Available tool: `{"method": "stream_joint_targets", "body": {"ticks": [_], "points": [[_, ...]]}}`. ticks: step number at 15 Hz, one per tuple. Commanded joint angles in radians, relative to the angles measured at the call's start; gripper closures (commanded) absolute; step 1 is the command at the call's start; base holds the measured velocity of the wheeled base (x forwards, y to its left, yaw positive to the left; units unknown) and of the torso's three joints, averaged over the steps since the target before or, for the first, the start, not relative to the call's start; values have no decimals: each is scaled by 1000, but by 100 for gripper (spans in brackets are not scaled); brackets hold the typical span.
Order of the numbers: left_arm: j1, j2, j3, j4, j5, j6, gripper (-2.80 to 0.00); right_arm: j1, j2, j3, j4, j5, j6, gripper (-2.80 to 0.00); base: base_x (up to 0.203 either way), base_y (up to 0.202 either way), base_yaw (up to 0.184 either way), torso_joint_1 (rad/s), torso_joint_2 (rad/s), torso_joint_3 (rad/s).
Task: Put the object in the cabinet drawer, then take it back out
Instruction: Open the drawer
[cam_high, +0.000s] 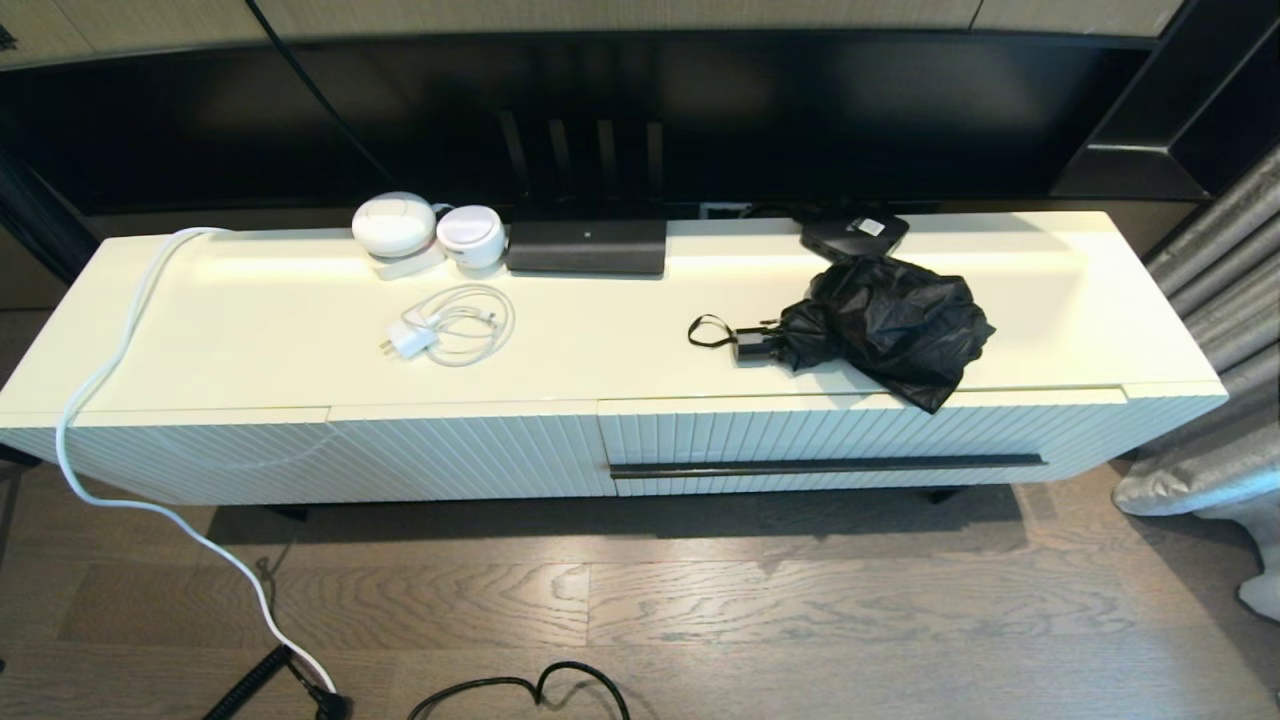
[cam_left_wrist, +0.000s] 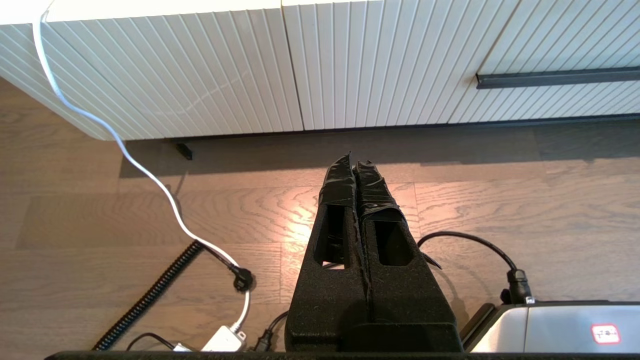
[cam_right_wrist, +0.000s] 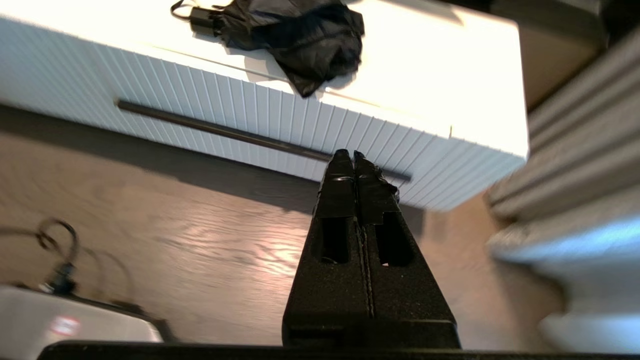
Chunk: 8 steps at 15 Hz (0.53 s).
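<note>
the right gripper (cam_right_wrist: 354, 154) has its jaws pressed together on nothing, held above the wood floor (cam_right_wrist: 200, 240) and aimed at the ribbed front of the drawer (cam_right_wrist: 240, 107), its tips in line with the right end of the long dark bar handle (cam_right_wrist: 225, 131) but apart from it. the left gripper (cam_left_wrist: 356, 162) is also pinched together and empty, high over the floor before the ribbed panel (cam_left_wrist: 200, 70) that has no handle.

in the head view neither arm shows. the umbrella (cam_high: 880, 325) lies on the cream cabinet top (cam_high: 620, 340) at about 3 o'clock, its handle pointing to 9 o'clock, its wrist loop (cam_high: 708, 331) flat on the top, and its fabric spilling just over the front edge above the closed drawer. the white charger (cam_high: 450, 325) lies at 9 o'clock, well apart. a black box (cam_high: 853, 232) sits behind the umbrella at 12 o'clock. a white cable (cam_high: 110, 400) hangs off the left end. grey curtains (cam_high: 1220, 290) stand near the right end.
</note>
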Motion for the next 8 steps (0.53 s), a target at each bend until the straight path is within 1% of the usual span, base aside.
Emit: {"method": "stream_joint_targets", "body": {"ticks": [1, 3, 5, 8], "points": [[0, 2, 2, 0, 0, -1, 0, 20, 140, -77, 21, 22, -166, 0, 0, 0, 0, 0, 0, 0], [-1, 2, 2, 0, 0, 0, 0, 33, 197, -123, 60, 42, -319, 0, 0, 0, 0, 0, 0, 0], [-1, 2, 2, 0, 0, 0, 0, 36, 278, -178, 104, 52, -445, 0, 0, 0, 0, 0, 0, 0], [1, 2, 2, 0, -2, 0, 0, 36, 394, -245, 123, 59, -575, 0, 0, 0, 0, 0, 0, 0]]}}
